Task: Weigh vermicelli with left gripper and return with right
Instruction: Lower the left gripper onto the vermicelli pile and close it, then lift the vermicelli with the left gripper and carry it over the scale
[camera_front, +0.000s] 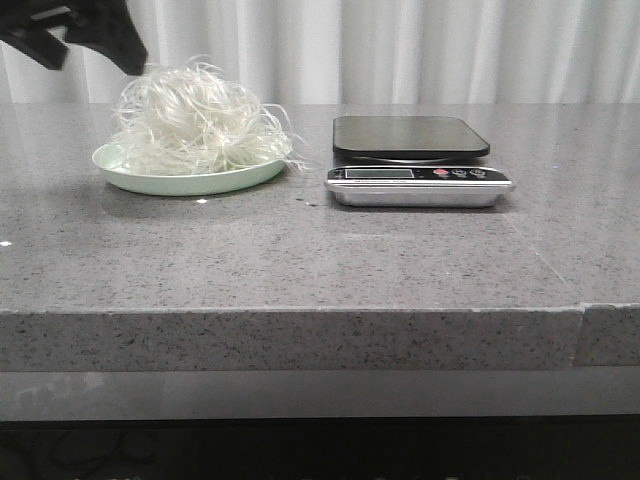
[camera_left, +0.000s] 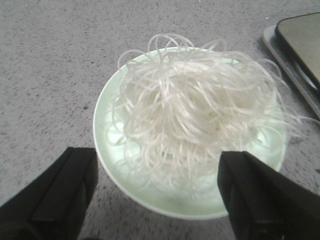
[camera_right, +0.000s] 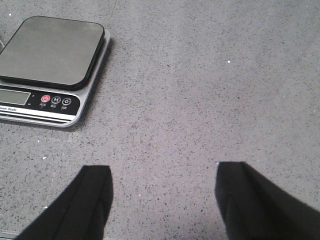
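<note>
Front and wrist views of the weighing setup. A fluffy, nest-like mound of thin translucent whitish vermicelli (camera_front: 195, 125) sits heaped on a pale green round plate (camera_front: 150, 180) at the left of the speckled grey stone tabletop (camera_front: 300, 250), with loose strands spilling over the plate's rim toward the scale. Beside the plate, apart from it, stands a silver digital kitchen scale (camera_front: 418, 160) with a dark square weighing platform, its display and buttons facing the front edge. The matte black left tool (camera_left: 155, 192) hangs above the mound, its two blunt fingers (camera_left: 65, 190) spread wide to either side of the noodles and touching nothing. The black right tool (camera_right: 162, 200) hovers over bare tabletop near the scale, its fingers likewise spread apart and holding nothing.
</note>
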